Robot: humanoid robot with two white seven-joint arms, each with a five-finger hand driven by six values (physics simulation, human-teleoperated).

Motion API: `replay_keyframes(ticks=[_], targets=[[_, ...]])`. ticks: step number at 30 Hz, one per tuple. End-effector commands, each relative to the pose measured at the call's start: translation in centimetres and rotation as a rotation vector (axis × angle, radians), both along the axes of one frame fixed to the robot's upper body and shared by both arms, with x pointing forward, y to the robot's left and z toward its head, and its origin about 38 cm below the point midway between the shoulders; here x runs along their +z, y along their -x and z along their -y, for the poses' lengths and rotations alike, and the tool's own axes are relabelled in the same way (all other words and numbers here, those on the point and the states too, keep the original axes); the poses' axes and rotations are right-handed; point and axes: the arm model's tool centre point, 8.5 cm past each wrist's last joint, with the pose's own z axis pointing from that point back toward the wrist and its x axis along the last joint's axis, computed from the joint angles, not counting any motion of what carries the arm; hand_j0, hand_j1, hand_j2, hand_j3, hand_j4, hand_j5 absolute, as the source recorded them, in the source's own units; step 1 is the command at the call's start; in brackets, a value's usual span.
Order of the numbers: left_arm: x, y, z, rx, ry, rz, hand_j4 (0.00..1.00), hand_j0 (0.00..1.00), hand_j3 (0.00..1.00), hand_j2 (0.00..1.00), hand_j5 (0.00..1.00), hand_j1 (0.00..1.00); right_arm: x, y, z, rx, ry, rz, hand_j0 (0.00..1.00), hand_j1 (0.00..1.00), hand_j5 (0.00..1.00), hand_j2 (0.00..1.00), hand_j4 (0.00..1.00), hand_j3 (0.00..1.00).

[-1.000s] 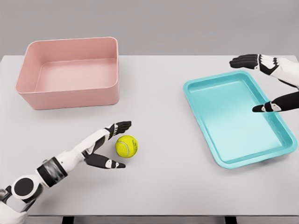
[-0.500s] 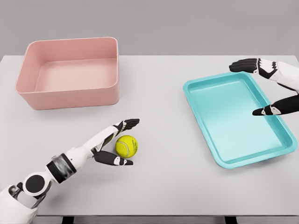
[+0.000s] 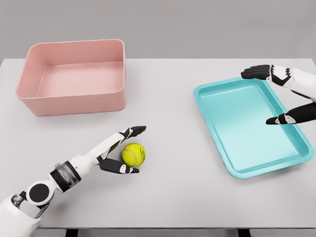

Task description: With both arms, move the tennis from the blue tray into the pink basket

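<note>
Left hand (image 3: 120,150) lay near the front left part of the table (image 3: 173,197), its fingers and thumb spread apart around the tennis ball (image 3: 134,154) and not yet closed on it, probably to cup it before lifting. This yellow ball with a pale seam rested on the table, outside the blue tray (image 3: 249,123). Right hand (image 3: 281,94) hovered open over the tray's far right edge. Pink basket (image 3: 74,76) stood empty at the far left corner.

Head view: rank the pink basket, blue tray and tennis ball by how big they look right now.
1. Blue tray and pink basket: they cover similar areas. The tray lies nearer the camera, so I won't rank one above the other.
2. Tennis ball: clearly smallest, on the table between the open fingers of the left hand.
</note>
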Motion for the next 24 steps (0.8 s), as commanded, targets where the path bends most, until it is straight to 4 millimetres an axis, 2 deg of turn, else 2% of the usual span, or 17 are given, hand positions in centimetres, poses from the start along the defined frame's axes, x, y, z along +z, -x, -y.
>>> replay_keyframes(ticks=[1,9,13,17,20,24], targets=[[-0.2,-0.1,0.0,0.005,-0.003,-0.004,0.96,0.96,0.96,0.96,0.96,0.96,0.0,0.0,0.0,0.001,-0.007,-0.007,1.0,1.0,1.0,1.0,1.0,1.0],[-0.9,0.1,0.1,0.005,-0.013,-0.015,0.86,0.86,0.86,0.86,0.86,0.86,-1.7,0.1,-1.0,0.025,-0.021,-0.049,1.0,1.0,1.0,1.0,1.0,1.0],[-1.0,0.2,0.0,0.005,-0.01,-0.014,0.62,0.62,0.62,0.62,0.62,0.62,-1.6,0.0,-1.1,0.026,-0.023,-0.046,1.0,1.0,1.0,1.0,1.0,1.0],[-0.9,0.5,0.0,0.001,-0.005,-0.016,0.48,0.48,0.48,0.48,0.48,0.48,-1.7,0.0,-1.2,0.029,-0.025,-0.049,1.0,1.0,1.0,1.0,1.0,1.0],[-0.6,0.5,0.2,-0.008,0.003,-0.006,0.45,0.45,0.45,0.45,0.45,0.45,-1.8,0.0,-1.2,0.03,-0.024,-0.052,1.0,1.0,1.0,1.0,1.0,1.0],[0.9,0.4,0.5,-0.024,0.026,0.043,0.45,0.45,0.45,0.45,0.45,0.45,-2.0,0.1,-1.3,0.032,-0.024,-0.057,1.0,1.0,1.0,1.0,1.0,1.0]])
